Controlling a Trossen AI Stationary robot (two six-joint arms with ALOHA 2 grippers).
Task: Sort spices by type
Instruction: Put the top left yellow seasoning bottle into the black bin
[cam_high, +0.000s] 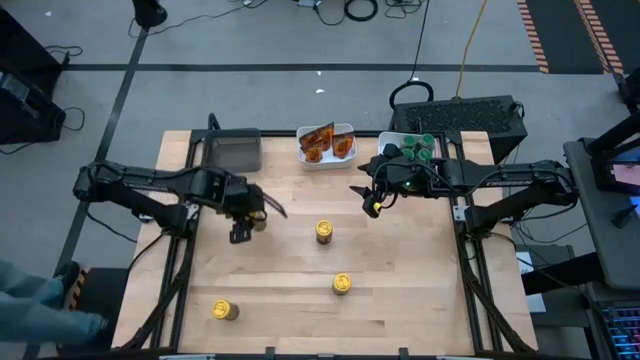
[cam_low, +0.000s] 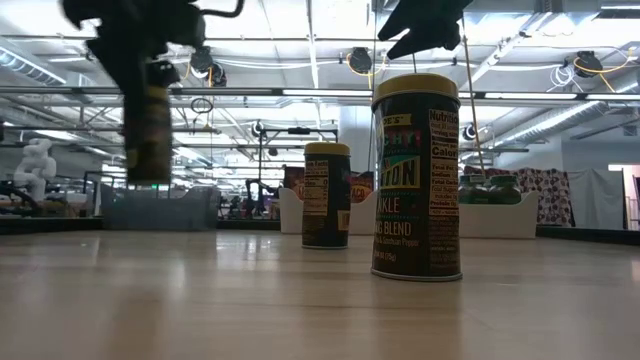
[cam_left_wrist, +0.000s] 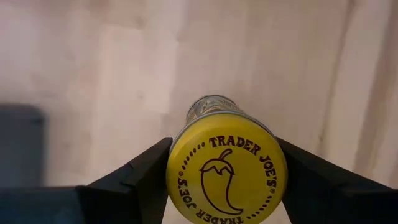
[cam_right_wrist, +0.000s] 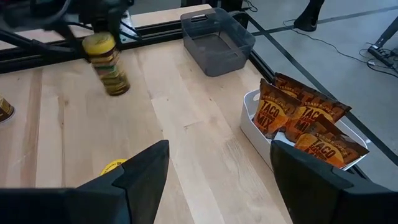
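My left gripper is shut on a yellow-lidded spice jar and holds it above the left half of the wooden table. Three more yellow-lidded jars stand upright on their bases: one mid-table, one nearer the front, one at the front left. Orange-brown packets lean in a white tray, and green-lidded jars stand in a second white tray. My right gripper hangs open in the air in front of the green jars, with nothing between its fingers. My left gripper pinches the jar at its top, one finger on each side of the yellow lid's rim. The fingers come from above, pointing steeply down. The jar hangs below them, a little tilted, its base lifted clear of the table.
A dark grey tray sits at the table's far left corner, beside the white packet tray. The white tray with the green jars is at the far right. Bare wood lies between the jars and along the front right.
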